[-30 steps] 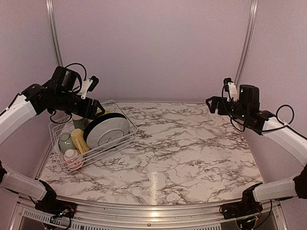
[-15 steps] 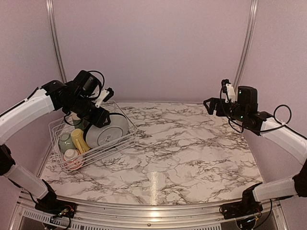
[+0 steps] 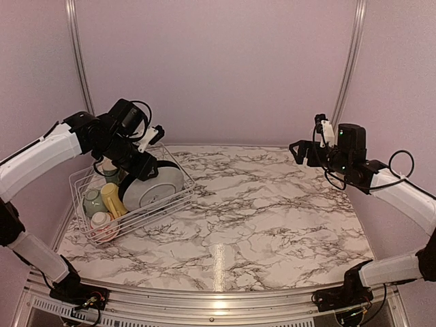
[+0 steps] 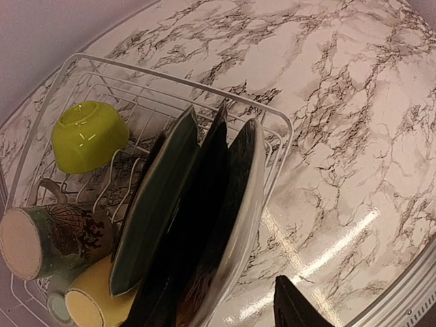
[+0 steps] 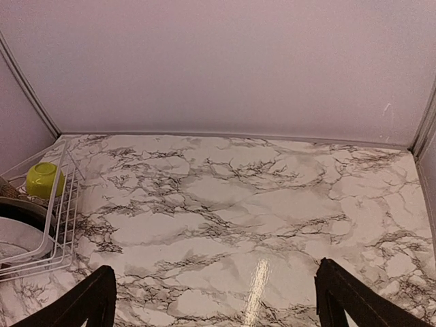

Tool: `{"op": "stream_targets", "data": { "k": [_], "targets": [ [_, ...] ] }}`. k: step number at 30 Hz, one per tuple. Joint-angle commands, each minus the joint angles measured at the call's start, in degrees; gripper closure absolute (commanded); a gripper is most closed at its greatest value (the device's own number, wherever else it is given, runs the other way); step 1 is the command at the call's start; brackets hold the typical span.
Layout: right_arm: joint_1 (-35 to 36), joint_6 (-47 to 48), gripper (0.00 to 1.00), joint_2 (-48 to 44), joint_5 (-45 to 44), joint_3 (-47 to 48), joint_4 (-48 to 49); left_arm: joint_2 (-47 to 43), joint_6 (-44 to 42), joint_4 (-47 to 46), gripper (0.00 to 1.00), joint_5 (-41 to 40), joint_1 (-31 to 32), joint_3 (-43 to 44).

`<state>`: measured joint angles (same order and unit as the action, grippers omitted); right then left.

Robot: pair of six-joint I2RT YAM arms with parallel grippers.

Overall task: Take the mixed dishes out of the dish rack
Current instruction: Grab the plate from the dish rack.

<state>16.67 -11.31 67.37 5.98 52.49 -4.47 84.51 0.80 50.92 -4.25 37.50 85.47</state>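
Several plates [image 4: 204, 197] upright, tight-packed in dish rack [image 4: 204, 88], far left | left gripper [image 3: 147, 169] at rims, part open, hold: cannot tell | right gripper [image 5: 216, 267] wide, empty | risk: pinching two plates, dragging neighbour out

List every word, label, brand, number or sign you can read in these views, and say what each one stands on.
None: no readable text shows in any view.
The patterned mug carries only a decorative picture, no lettering.
The plates, the lime-green bowl, the dish rack and the marble table show no markings.
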Motion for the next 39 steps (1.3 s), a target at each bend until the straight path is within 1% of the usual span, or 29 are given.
{"op": "stream_targets", "data": {
  "k": [1,4,6,9,11,15,17,20,21,23,27,34,38,39],
  "targets": [
    [0.50,0.25,0.02,-0.62,-0.26,0.19,1.15,3.74,-0.45,2.53,0.51,3.03,-0.14,0.57],
    [0.48,0.14,0.02,-1.16,-0.58,-0.12,1.13,5.64,-0.45,2.52,0.51,0.12,-0.21,1.78],
    [0.46,-0.01,0.02,-1.55,-0.81,-0.34,1.00,6.83,-0.45,2.64,0.53,-0.14,-0.23,2.33],
    [0.53,0.00,0.02,-1.95,-1.20,-0.50,0.62,7.82,-0.45,2.90,0.60,0.97,-0.24,2.68],
    [0.51,-0.09,0.02,-2.28,-1.32,-0.78,0.52,7.95,-2.60,3.07,0.64,1.34,-0.23,2.56],
    [0.52,-0.37,0.01,-2.42,-1.32,-1.13,0.65,8.03,-4.09,3.92,0.72,3.11,-0.23,2.15],
    [0.54,-0.61,0.01,-2.42,-1.36,-1.08,0.72,8.21,-4.31,4.49,0.72,3.95,-0.31,2.24],
    [0.52,-0.97,0.02,-2.42,-1.09,-1.18,1.16,8.13,-4.40,5.22,0.63,3.99,-0.44,1.97],
    [0.55,-1.05,0.01,-2.42,-1.06,-1.24,1.28,8.04,-4.40,5.31,0.61,3.99,-0.60,1.71],
    [0.52,-1.23,0.02,-2.38,-0.90,-1.35,1.53,7.95,-4.21,5.20,0.61,4.69,-1.28,1.39],
    [0.55,-1.68,0.02,-1.88,-0.54,-1.26,2.01,8.21,-4.42,4.84,0.71,9.63,-3.55,1.17],
    [0.56,-1.61,0.01,-1.07,-0.09,0.18,1.59,7.49,-6.54,3.55,0.81,20.46,-6.83,0.61],
    [0.55,-1.53,0.02,-0.62,-0.18,0.81,1.40,7.08,-7.18,3.07,0.88,22.83,-8.16,0.40],
    [0.55,-1.51,0.01,-0.58,-0.24,0.85,1.47,7.07,-7.31,3.05,0.91,23.42,-8.67,0.40]
  ]
}}
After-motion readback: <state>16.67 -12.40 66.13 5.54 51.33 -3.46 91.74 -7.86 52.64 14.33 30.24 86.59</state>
